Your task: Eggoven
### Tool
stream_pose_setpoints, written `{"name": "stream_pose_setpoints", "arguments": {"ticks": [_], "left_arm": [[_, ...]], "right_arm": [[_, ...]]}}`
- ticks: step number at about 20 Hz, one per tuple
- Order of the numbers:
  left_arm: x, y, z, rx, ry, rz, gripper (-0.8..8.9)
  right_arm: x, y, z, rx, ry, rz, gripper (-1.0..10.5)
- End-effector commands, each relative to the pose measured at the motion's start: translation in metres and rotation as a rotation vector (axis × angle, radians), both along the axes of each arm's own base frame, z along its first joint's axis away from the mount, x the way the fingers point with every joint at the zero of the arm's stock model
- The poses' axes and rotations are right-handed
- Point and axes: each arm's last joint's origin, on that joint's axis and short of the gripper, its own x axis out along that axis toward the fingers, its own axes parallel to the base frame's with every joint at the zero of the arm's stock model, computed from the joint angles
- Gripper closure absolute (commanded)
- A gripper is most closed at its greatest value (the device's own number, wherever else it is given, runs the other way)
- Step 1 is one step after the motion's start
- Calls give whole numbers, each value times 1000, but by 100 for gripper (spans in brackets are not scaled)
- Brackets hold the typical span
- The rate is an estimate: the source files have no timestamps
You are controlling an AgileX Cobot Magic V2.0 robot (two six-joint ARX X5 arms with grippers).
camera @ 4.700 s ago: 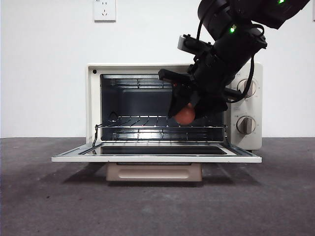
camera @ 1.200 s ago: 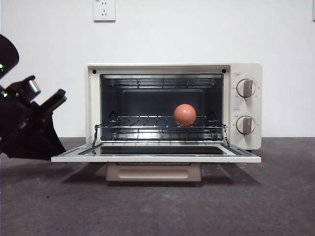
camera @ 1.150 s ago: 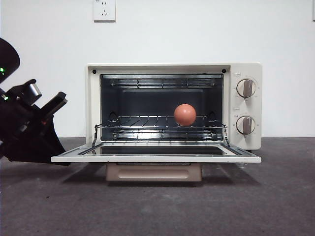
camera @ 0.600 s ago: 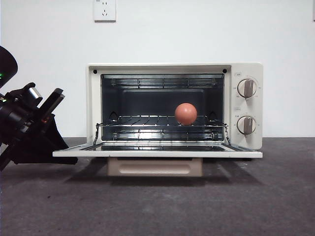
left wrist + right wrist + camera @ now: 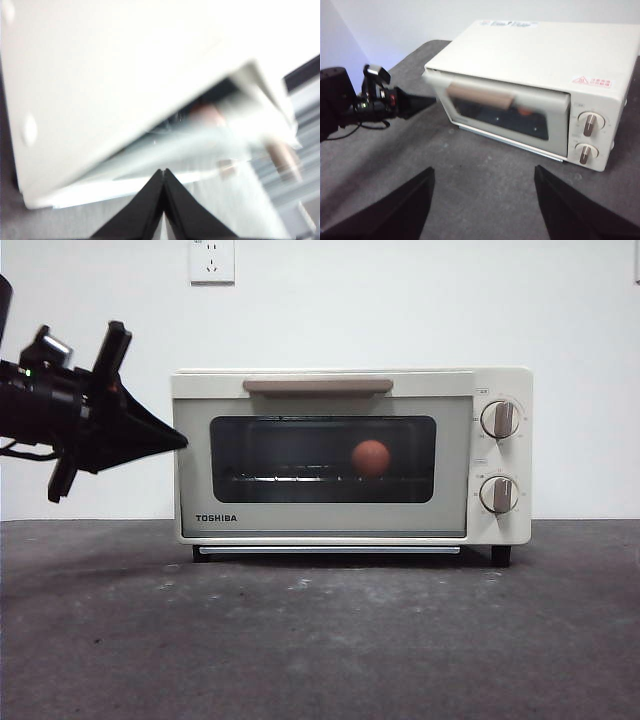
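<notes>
behind the toshiba oven (image 5: 350, 455) door — egg (image 5: 371, 457); left claw (image 5: 178, 440) closed, right claw (image 5: 482, 187) open

The reddish-brown egg (image 5: 371, 457) sits on the rack inside the cream Toshiba toaster oven (image 5: 350, 455), door almost shut.

Egg (image 5: 371, 457) behind almost shut oven (image 5: 350, 455) door, left hand (image 5: 178, 439) tip at its edge.

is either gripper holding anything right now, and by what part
Nothing is held. The left gripper is shut and empty at the oven's left edge; the right gripper is open, away from it. The egg sits inside.
</notes>
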Motion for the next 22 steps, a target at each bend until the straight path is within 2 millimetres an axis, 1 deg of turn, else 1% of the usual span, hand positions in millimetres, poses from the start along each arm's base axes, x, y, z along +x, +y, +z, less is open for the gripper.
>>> {"name": "stream_pose_setpoints", "arguments": {"ticks": [1,5,8,11,14,19,22], "left_arm": [[4,-1,4,-35,8,3,807],[-2,-5,13,-43,12,-40,806],[-10,-8,27,-24,-9,-57,806],[-22,-10,43,18,-31,-73,806],[-41,-12,60,93,-40,-56,806],[-81,-11,85,245,-60,3,806],[-104,-8,95,334,-73,44,806]], "right_arm": [[-2,0,3,6,5,2,627],[-2,0,1,-6,22,3,627],[-2,-1,0,-17,36,3,627],[-3,-1,-2,-28,52,4,627],[-3,-1,-3,-34,56,7,628],[-3,-1,-3,-54,43,15,660],[-2,-1,-5,-80,30,27,660]]}}
